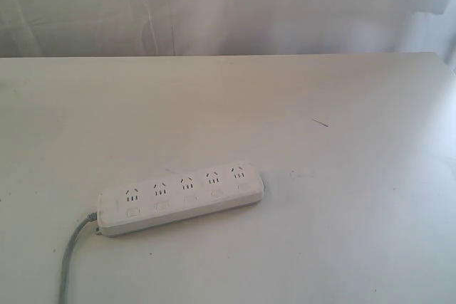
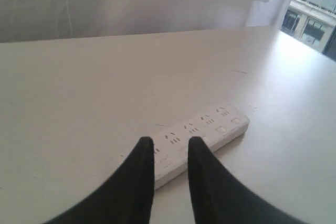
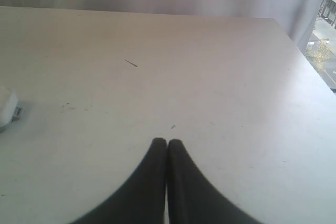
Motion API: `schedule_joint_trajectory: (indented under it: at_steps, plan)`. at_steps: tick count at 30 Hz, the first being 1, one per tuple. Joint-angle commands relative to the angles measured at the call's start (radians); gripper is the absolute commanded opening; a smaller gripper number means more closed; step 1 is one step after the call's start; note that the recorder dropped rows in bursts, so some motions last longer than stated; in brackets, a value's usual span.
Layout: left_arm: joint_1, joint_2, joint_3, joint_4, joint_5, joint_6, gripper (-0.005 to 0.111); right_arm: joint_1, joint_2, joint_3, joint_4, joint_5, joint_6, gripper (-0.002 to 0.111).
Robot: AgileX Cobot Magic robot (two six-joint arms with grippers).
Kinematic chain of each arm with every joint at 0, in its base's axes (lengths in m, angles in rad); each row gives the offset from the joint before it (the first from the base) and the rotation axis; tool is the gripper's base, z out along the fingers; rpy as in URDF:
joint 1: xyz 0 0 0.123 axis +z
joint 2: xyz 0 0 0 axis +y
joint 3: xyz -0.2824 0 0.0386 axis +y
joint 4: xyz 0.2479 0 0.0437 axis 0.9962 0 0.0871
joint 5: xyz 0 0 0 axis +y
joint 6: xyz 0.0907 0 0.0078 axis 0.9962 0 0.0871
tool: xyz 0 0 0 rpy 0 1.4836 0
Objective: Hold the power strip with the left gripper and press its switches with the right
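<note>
The long flat white plastic power strip (image 1: pixel 182 197) lies free toward the pale desk's (image 1: pixel 342 105) near left corner. Black left hand (image 2: pixel 169 141): part open, empty. Black right hand (image 3: pixel 167 141): closed, empty. Pressing the small white switches (image 1: pixel 189 199) unpinned would likely skid it.

The pale table (image 1: pixel 342 247) carries the white power strip (image 1: pixel 182 199), lying flat and slightly askew; its grey cord (image 1: pixel 68 261) trails across the tabletop; a thin dark mark (image 1: pixel 320 122) shows well apart.
</note>
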Motion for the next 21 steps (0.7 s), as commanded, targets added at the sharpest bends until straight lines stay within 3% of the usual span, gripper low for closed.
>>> schedule_joint_trajectory:
  at_steps: [1, 7, 9, 11, 17, 21]
  plan:
    - [-0.036, -0.007, 0.004, 0.090, -0.026, 0.135, 0.029, 0.002, -0.006, 0.006, -0.007, -0.007, -0.011, 0.000]
    - [-0.032, -0.007, 0.008, 0.109, -0.093, 0.257, 0.029, 0.002, -0.006, 0.006, -0.007, -0.007, -0.011, 0.000]
    - [-0.032, -0.007, 0.046, 0.154, -0.062, 0.301, 0.029, 0.002, -0.006, 0.006, -0.007, -0.007, -0.011, 0.000]
    - [-0.032, -0.007, 0.130, 0.162, -0.114, 0.312, 0.029, 0.002, -0.006, 0.006, -0.007, -0.007, -0.011, 0.000]
    - [-0.032, -0.007, 0.282, -0.054, -0.298, 0.308, 0.029, 0.002, -0.006, 0.006, 0.000, -0.007, -0.011, 0.000]
    - [-0.032, -0.007, 0.332, -0.056, -0.374, 0.310, 0.029, 0.002, -0.006, 0.006, 0.000, -0.007, -0.011, 0.000]
